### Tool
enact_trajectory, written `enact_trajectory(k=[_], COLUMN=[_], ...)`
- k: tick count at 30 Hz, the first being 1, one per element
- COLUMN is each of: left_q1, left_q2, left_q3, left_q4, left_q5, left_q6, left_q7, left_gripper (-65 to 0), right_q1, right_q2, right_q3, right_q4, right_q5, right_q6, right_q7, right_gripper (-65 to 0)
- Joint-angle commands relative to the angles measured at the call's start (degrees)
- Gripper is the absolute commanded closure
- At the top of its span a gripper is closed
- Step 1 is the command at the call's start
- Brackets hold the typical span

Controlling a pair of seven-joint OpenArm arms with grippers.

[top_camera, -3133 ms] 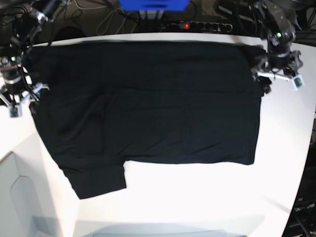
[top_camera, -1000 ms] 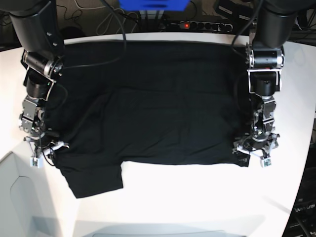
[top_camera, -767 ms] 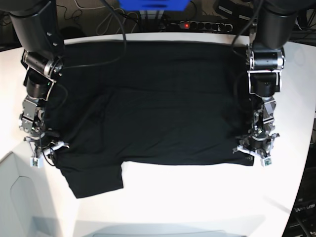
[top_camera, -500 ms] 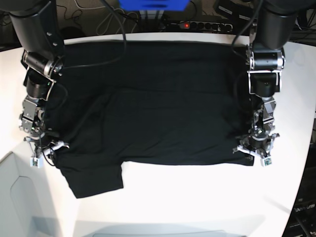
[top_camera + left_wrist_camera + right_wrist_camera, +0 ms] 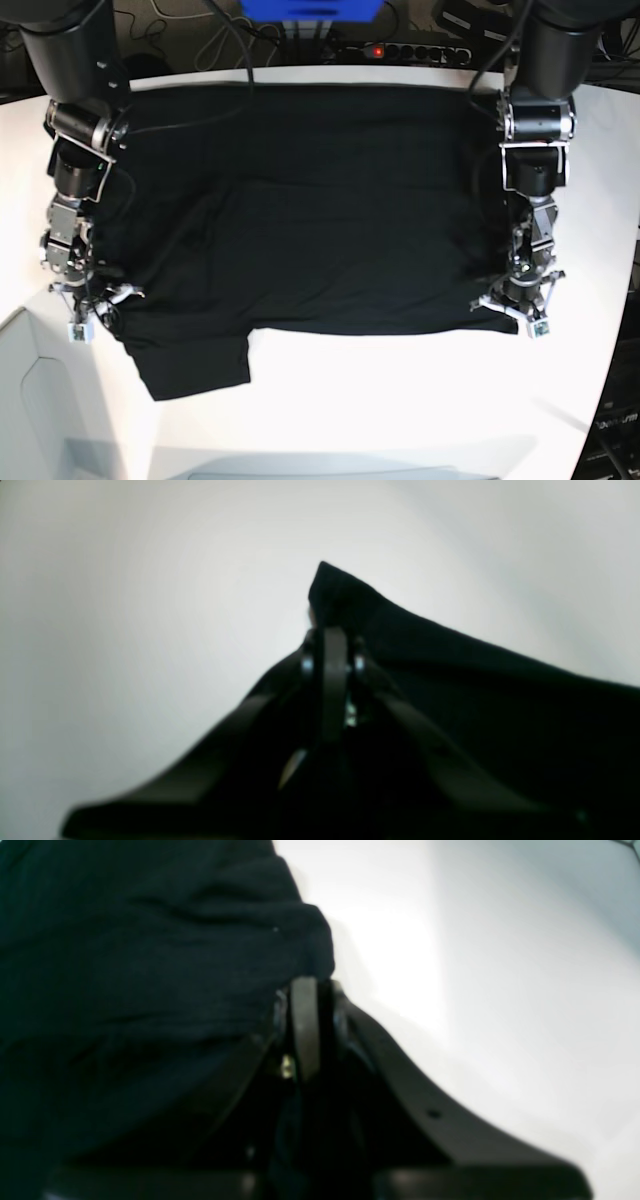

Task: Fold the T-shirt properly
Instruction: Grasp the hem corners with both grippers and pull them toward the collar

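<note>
Both grippers clench black cloth at opposite edges of the T-shirt (image 5: 310,220), which lies spread across a white table (image 5: 400,400). In the base view the left gripper (image 5: 518,312) sits at about four o'clock in the frame, its jaws closed on the shirt's lower corner, just above the hem line. Its wrist camera shows the left gripper (image 5: 332,630) with jaws pressed together, a peak of the T-shirt (image 5: 450,680) rising at twelve o'clock from the tips and bare table (image 5: 125,605) to nine o'clock. The right gripper (image 5: 88,305) sits at about eight o'clock in the base view, pinching the shirt's edge just above the sleeve that juts toward six o'clock. Its own camera shows the right gripper (image 5: 307,990) drawn tight on a bunched fold of the T-shirt (image 5: 150,965), which fills the picture from nine to twelve o'clock, with white table (image 5: 475,990) from one to four o'clock. Both arms reach down from twelve o'clock over the cloth. A power strip (image 5: 410,51) with a red light lies behind the table's far edge.
</note>
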Motion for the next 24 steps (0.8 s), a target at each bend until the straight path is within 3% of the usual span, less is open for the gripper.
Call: enact_trajectory(k=[1,8,11,14,18,24], left_q1=[0.17,8.35,11.69,14.42,16.79,21.36], left_q2=[-0.35,-0.35,-0.62,-0.35,0.18,1.14], left_q3=[-0.16,-0.25,-0.43,-3.59,-8.78,-11.33], left_q4=[2.67,19.98,25.26,29.04,34.58,42.58], left_q5=[0.09,0.09,0.09,0.09,0.00,0.00], left_q6=[0.14,0.23,0.40,0.32,0.23,0.23], left_q7=[0.14,0.23,0.23,0.58,5.24,6.73], left_gripper=[0.0,0.0,0.0,0.0,0.0,0.0], right_q1=[1.13,-2.74,-5.90,-9.25,-13.82,-21.03], right_q2=[-0.01,-0.89,-1.15,-1.24,-1.42,-1.42], right_q3=[-0.10,-0.01,-0.10,-0.19,-0.10,-0.01], right_q4=[1.91,13.34,20.11,25.91,32.59,41.12], right_q5=[-0.45,-0.37,2.62,3.77,3.85,6.67], right_q6=[-0.06,0.12,0.20,0.20,0.20,0.20], right_q7=[-0.56,-0.74,-0.82,-0.82,-0.82,-0.82], right_gripper=[0.0,0.0,0.0,0.0,0.0,0.0])
